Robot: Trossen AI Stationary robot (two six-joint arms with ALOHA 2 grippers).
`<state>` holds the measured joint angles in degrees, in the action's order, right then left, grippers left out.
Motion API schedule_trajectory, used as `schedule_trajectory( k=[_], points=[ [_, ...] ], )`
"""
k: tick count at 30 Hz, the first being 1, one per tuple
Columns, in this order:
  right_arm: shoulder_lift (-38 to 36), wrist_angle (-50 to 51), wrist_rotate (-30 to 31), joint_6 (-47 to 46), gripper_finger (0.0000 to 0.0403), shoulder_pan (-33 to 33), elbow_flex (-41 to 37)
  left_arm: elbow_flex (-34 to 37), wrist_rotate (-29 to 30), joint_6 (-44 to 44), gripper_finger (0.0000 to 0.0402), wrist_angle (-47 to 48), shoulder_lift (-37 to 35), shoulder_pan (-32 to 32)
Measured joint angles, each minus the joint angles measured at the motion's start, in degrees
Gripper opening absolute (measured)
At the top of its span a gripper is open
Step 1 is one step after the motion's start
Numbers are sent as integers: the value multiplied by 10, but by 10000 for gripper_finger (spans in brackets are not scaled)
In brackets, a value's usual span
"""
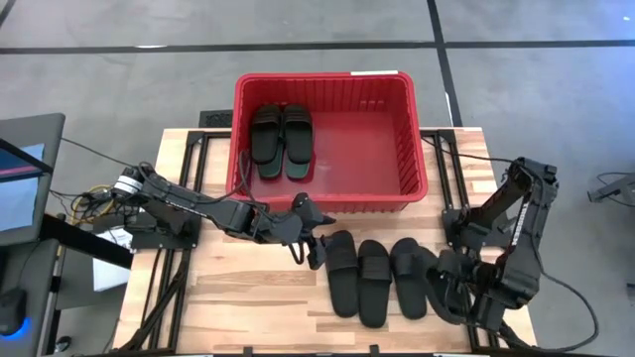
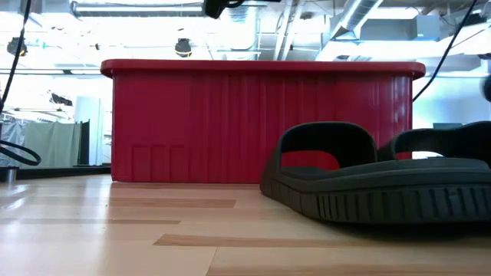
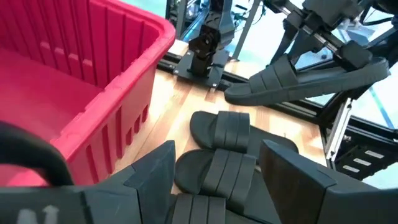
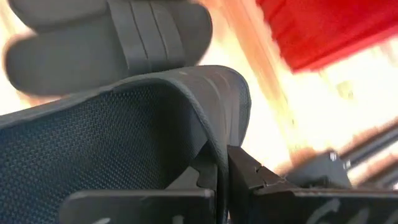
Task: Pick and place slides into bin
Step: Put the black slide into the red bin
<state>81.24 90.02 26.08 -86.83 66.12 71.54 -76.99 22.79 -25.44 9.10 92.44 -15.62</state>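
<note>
The red bin (image 1: pixel 327 198) stands at the table's far middle with a dark pair of slides (image 1: pixel 281 139) lying flat inside at its left. Three black slides (image 1: pixel 375 278) lie side by side on the table in front of the bin; one shows close up in the low view (image 2: pixel 383 184). My left gripper (image 1: pixel 316 243) is open just left of the leftmost slide (image 1: pixel 340 270), and in its wrist view the fingers (image 3: pixel 155 174) stand either side of that row (image 3: pixel 217 168) without touching. My right gripper (image 1: pixel 448 290) is shut on another black slide (image 3: pixel 305 78) at the right. My right gripper pinches a thin curved edge of the black slide (image 4: pixel 216 155), beside its textured footbed (image 4: pixel 106 143), between its two fingers. Which part of the slide that edge is, I cannot tell. The slide is lifted clear of the table and roughly level, its sole down (image 3: pixel 323 78).
The bin's near rim (image 1: pixel 327 206) lies just beyond my left gripper. Bare wood shows at the table's near left (image 1: pixel 248 307). Black frame rails run along both table sides (image 1: pixel 189 169). A monitor (image 1: pixel 25 178) stands off the left edge.
</note>
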Motion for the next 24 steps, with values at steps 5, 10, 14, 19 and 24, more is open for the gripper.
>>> schedule_trajectory(
  k=[5,10,14,19,24],
  points=[
    [-17,0,33,47,1,-27,27,0,0,2,220,-1,0,0],
    [-31,0,64,107,0,-56,58,0,0,2,220,-1,0,-8],
    [-40,0,91,162,0,-85,87,0,0,12,220,-25,0,-14],
    [-49,0,109,244,0,-127,122,-18,1,39,220,-38,-6,-18],
    [-58,1,123,321,0,-167,149,-56,6,78,220,-19,-12,-23]
  ],
)
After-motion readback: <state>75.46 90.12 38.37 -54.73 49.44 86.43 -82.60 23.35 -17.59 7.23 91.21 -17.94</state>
